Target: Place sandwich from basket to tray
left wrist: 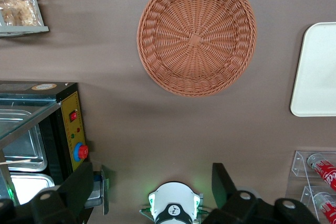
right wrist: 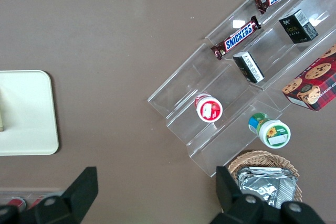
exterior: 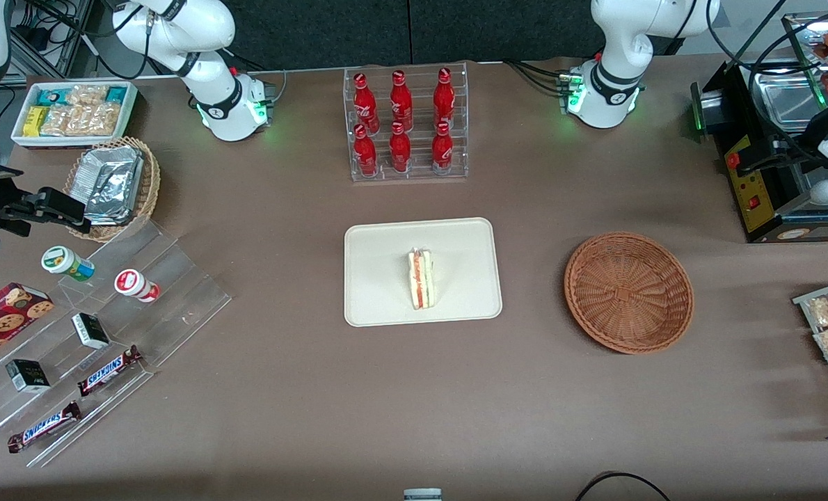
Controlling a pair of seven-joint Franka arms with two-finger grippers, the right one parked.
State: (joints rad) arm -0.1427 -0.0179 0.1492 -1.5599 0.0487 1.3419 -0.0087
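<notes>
The sandwich (exterior: 421,279) is seen lying on the tray (exterior: 379,243), near the tray's middle, with its red and green filling edge showing along its length. The tray is set on the brown tabletop (exterior: 303,390) near its centre, nearer to the front camera than the clear rack of red bottles (exterior: 405,124).

The basket (exterior: 628,292) is seen beside the tray, toward the working arm's end of the tabletop, well apart from it; nothing is held in it, and its woven bottom is fully shown in the left wrist view (left wrist: 196,34). A corner of the tray (left wrist: 316,72) is also caught in that view, as is a black machine with a red button (left wrist: 73,129).

The tool (left wrist: 152,192) is held high above the tabletop, over the strip between the basket and the working arm's base (left wrist: 174,211). Its two fingers (left wrist: 223,184) are spread wide apart, and nothing is gripped between them. In the front view the tool cannot be made out clearly.

Toward the parked arm's end, a clear stepped stand (exterior: 108,334) carries chocolate bars (exterior: 108,369) and small tubs (exterior: 136,285), and a lighter basket with foil packets (exterior: 115,186) is set nearby.
</notes>
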